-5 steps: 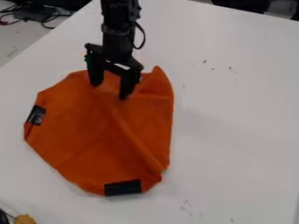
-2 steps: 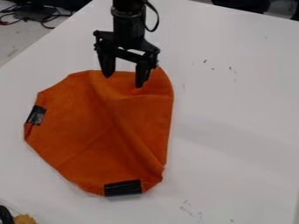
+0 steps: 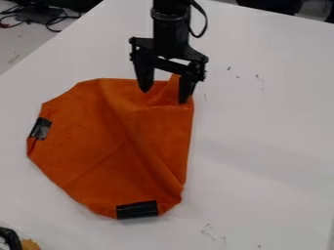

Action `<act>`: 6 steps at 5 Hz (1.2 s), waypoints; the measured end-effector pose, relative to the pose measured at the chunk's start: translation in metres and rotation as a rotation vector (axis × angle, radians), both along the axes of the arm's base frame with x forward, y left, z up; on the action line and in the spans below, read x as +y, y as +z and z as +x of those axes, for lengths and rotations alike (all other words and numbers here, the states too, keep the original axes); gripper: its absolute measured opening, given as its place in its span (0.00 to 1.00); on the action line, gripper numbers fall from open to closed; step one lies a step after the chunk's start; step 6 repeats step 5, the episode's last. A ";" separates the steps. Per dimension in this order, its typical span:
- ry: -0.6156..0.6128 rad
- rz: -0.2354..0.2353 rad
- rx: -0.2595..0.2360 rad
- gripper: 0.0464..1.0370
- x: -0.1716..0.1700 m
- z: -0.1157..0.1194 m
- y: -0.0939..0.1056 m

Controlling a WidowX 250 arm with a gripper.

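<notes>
Camera view: gripper (image 3: pixel 164 96) with fingers wide apart, hanging over the far edge of an orange cloth (image 3: pixel 111 141); nothing visibly clamped. Cloth spread on the white desk (image 3: pixel 267 136), mostly below the gripper and toward picture left, with creases running down from near the fingertips. Small raised peak of fabric between the fingers, close to the picture-right one. Below the gripper, at the cloth's near edge, a black strip (image 3: pixel 137 209); a second dark strip (image 3: pixel 40 128) down and to picture left, on the side edge.

Risks, by judgement: closing too high or too far out, likely to miss the thin fabric or catch only the peak and let it slip. Sideways drag with a fingertip on the cloth, likely to bunch or skew it. Too much downward push, likely to scrape the desk.

Hard to make out: fingertip height, and any contact with the fabric. Cloth underside and part of the far edge hidden, the latter behind the picture-right finger. Arm cut off above the gripper. Far below, toward picture left, a black curved object (image 3: pixel 9 238) and a yellowish-brown lump (image 3: pixel 29 244), both cropped, identity unclear.
</notes>
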State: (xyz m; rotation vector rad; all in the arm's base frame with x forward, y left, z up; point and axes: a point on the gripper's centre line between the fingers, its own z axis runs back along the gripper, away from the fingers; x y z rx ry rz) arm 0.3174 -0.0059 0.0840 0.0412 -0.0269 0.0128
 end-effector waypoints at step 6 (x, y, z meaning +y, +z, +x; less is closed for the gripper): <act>0.117 -0.082 -0.015 0.96 -0.114 -0.033 0.020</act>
